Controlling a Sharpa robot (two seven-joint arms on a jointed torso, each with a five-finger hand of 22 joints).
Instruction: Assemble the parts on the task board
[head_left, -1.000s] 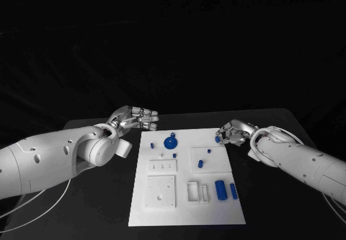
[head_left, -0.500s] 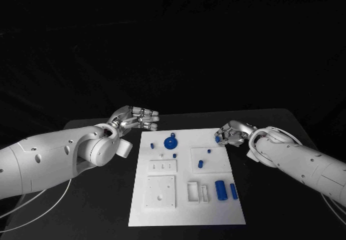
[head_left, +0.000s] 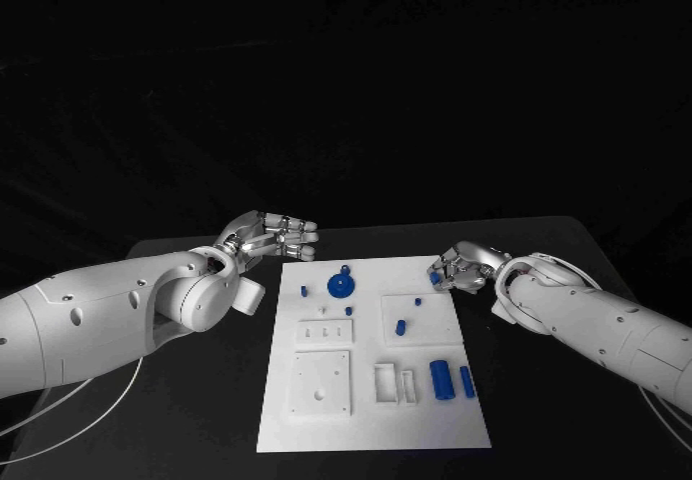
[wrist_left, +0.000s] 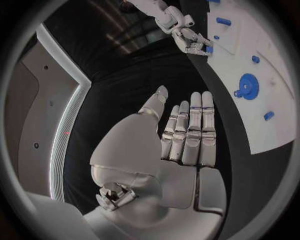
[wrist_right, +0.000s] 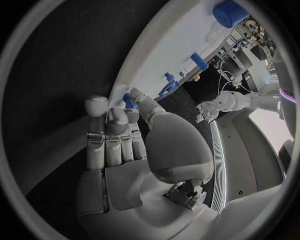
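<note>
The white task board (head_left: 368, 400) lies in the middle of the black table. On it are a blue gear-like disc (head_left: 342, 286), several small blue pegs (head_left: 400, 326) and two blue cylinders (head_left: 441, 380) side by side near the front right. My right hand (head_left: 464, 268) is at the board's far right corner; its thumb and fingertips (wrist_right: 115, 116) close round a small blue part (wrist_right: 129, 101) at the board's edge. My left hand (head_left: 271, 238) hovers off the board's far left corner with its fingers (wrist_left: 190, 130) straight, holding nothing. The left wrist view also shows the right hand (wrist_left: 190, 42) and the disc (wrist_left: 248, 86).
Raised white blocks with holes and slots (head_left: 323, 382) take up the board's front left. A white open frame (head_left: 395, 383) stands next to the cylinders. Black table (head_left: 188, 420) runs along both sides of the board.
My right hand has edged slightly towards the board's corner and covers more of the small blue part. The left hand and the parts on the board have not moved.
</note>
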